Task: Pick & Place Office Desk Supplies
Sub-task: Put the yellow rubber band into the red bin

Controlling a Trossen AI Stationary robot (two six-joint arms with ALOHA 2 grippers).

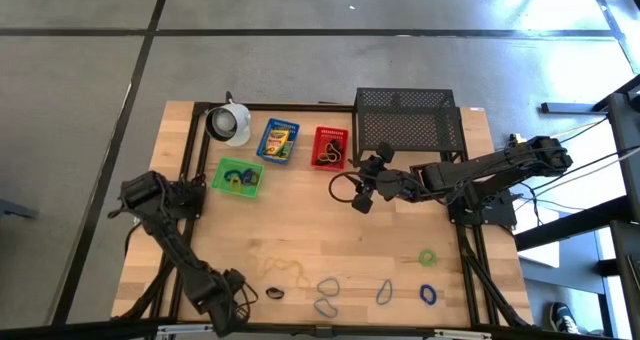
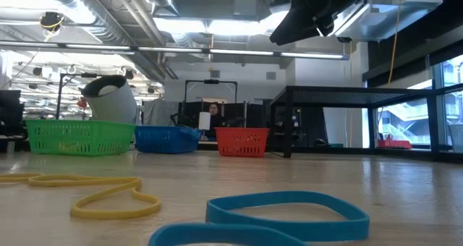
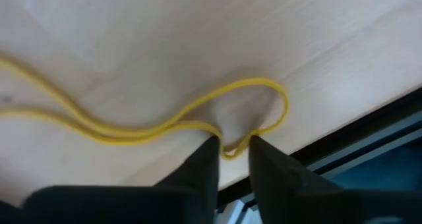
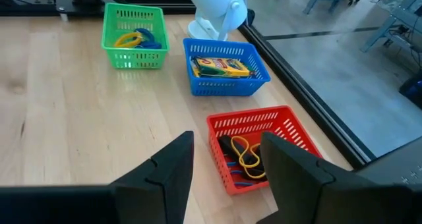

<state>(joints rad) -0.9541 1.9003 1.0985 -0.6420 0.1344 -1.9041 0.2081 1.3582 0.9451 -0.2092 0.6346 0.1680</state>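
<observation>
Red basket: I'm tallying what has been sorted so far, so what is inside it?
The red basket holds an orange rubber-band loop lying over dark pieces, with bits of blue beneath. Its walls and the right gripper's fingers hide the rest.

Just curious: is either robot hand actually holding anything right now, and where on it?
The left gripper holds nothing yet but is closing on the yellow rubber band at a bend of its loop; the right gripper holds nothing.
</observation>
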